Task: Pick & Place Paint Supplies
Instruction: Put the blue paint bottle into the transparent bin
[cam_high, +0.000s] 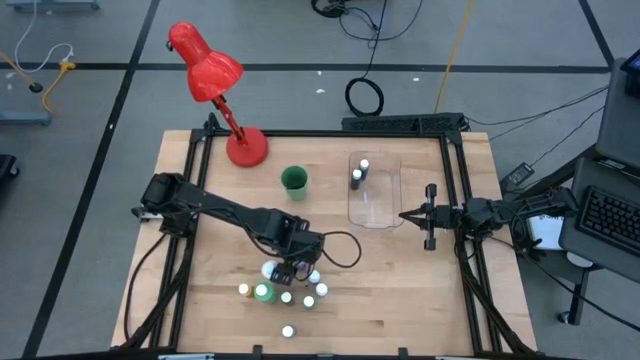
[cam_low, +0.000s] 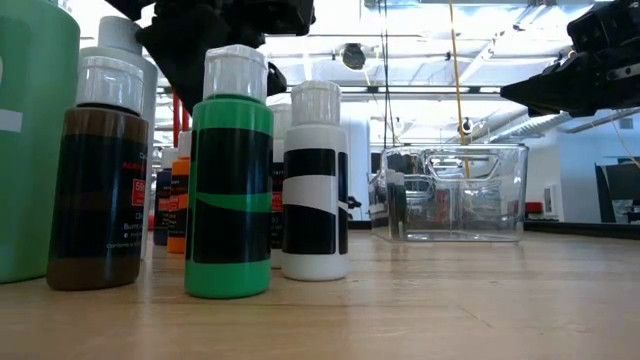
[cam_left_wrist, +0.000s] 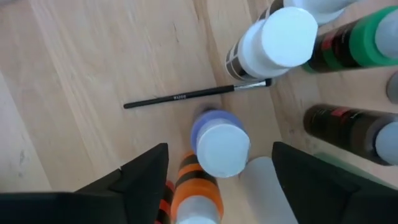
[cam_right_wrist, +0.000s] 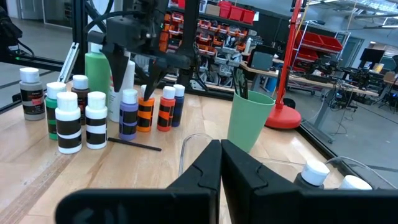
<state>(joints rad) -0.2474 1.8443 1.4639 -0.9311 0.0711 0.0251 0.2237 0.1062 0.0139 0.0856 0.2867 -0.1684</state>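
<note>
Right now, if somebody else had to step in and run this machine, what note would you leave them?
Left gripper: open, directly above the purple-blue paint bottle in the bottle cluster at the table's front; nothing gripped.
Right gripper: shut, empty, waiting beside the clear tray.
Done: two bottles already stand in the tray.
Left: the remaining small bottles, the big green bottle and the brush lying on the table. Other brushes stand in the green cup.

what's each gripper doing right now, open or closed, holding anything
Left gripper: open, holding nothing, above the purple paint bottle.
Right gripper: closed, empty, beside the clear tray.
</note>
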